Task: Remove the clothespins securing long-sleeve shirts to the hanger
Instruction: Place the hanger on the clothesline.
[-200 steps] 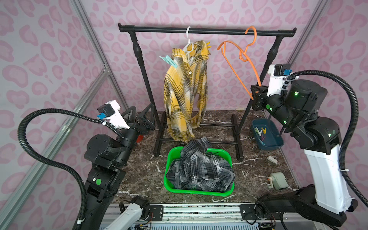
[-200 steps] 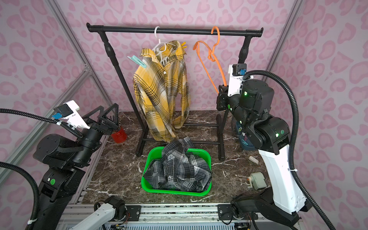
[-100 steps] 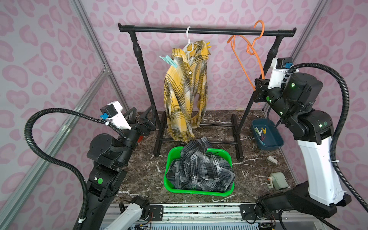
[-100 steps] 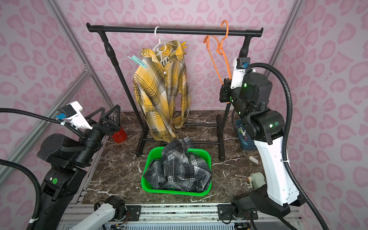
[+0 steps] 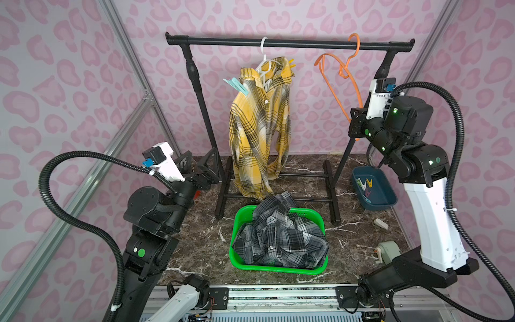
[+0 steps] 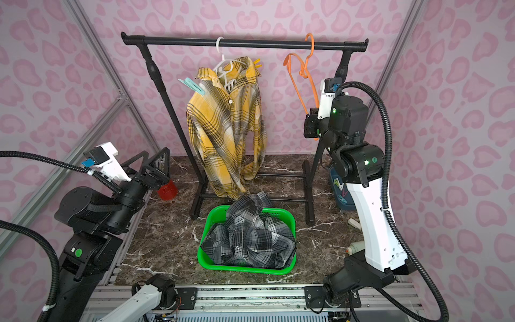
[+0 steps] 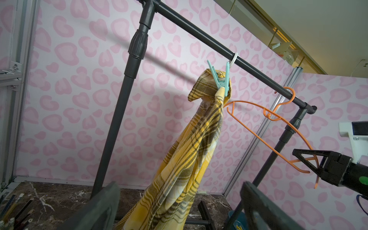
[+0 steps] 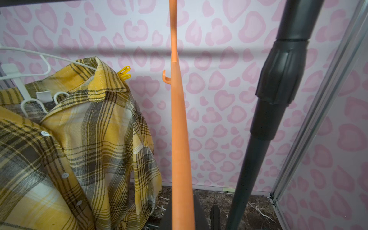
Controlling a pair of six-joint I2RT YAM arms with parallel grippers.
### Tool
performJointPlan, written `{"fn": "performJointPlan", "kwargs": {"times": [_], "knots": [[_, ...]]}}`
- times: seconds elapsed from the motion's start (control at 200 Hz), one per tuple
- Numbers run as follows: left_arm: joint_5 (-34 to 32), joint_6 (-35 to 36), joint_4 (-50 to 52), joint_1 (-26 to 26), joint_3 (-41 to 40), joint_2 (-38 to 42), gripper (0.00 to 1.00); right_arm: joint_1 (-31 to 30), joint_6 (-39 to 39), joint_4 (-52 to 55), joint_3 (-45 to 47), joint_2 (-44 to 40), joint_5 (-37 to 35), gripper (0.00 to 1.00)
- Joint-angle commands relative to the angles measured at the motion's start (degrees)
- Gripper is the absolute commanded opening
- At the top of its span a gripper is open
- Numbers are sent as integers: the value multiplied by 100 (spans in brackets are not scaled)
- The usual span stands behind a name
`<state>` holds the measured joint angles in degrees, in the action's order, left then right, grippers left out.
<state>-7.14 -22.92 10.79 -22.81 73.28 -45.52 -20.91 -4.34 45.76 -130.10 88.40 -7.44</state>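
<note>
The yellow plaid long-sleeve shirt [image 5: 259, 133] hangs on a white hanger [image 5: 264, 60] from the black rail [image 5: 223, 41]. A mint-teal clothespin [image 5: 236, 85] [image 7: 221, 79] clips its left shoulder. A yellow clothespin [image 5: 290, 62] [image 8: 124, 73] sits at its right collar. The black, grey and white shirt [image 5: 278, 237] lies in the green basket [image 5: 276, 269]. My right gripper [image 5: 355, 126] [image 8: 182, 219] is shut on the lower arm of a bare orange hanger [image 5: 338, 78] hooked over the rail. My left gripper [image 5: 200, 164] [image 7: 179, 215] stands open, low and left of the yellow shirt, holding nothing.
A blue tray [image 5: 386, 202] at the right holds several loose clothespins. The rack's legs and floor bars [image 5: 306, 175] stand behind the basket. A red cup [image 6: 167, 191] is by the left arm. Small white objects [image 5: 380, 224] lie at the right front.
My right gripper lifted the orange hanger up and to the right, then brought it back down; its hook now rests over the rail. The left arm shifted only slightly.
</note>
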Motion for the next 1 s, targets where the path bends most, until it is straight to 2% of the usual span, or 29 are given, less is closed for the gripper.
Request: {"fn": "performJointPlan", "kwargs": {"times": [0.0, 0.205, 0.3, 0.38, 0.545, 0.59, 0.665, 0.755, 0.93, 1.0], "knots": [[-43, 58, 20, 11, -33, 1, 97, -1, -40, -105, 104, 18, 58, 0], [-61, 110, 42, 13, -84, -26, 97, -1, -109, -308, 580, -170, 84, 0], [-87, 134, 50, 12, -94, -48, 97, -1, -171, -459, 788, -346, 107, 25], [-120, 146, 49, 13, -92, -68, 97, -1, -208, -656, 985, -568, 94, 43], [-455, 132, -183, 53, -277, -21, 97, -36, -237, -888, 1201, -1033, 145, 63], [-425, 76, -303, 144, -365, 12, 97, -45, -275, -948, 1294, -1157, 142, 75], [-274, -36, -375, 279, -402, -3, 97, -45, -247, -972, 1373, -1263, 103, 80], [-266, -73, -399, 333, -393, -68, 97, -46, -174, -988, 1497, -1355, 118, 98], [-226, -159, -410, 556, -462, -200, 97, -113, -227, -1795, 2461, -2099, 440, 98], [-111, -253, -423, 720, -522, -256, 97, -170, -251, -1906, 2563, -2312, 576, 98]]}}
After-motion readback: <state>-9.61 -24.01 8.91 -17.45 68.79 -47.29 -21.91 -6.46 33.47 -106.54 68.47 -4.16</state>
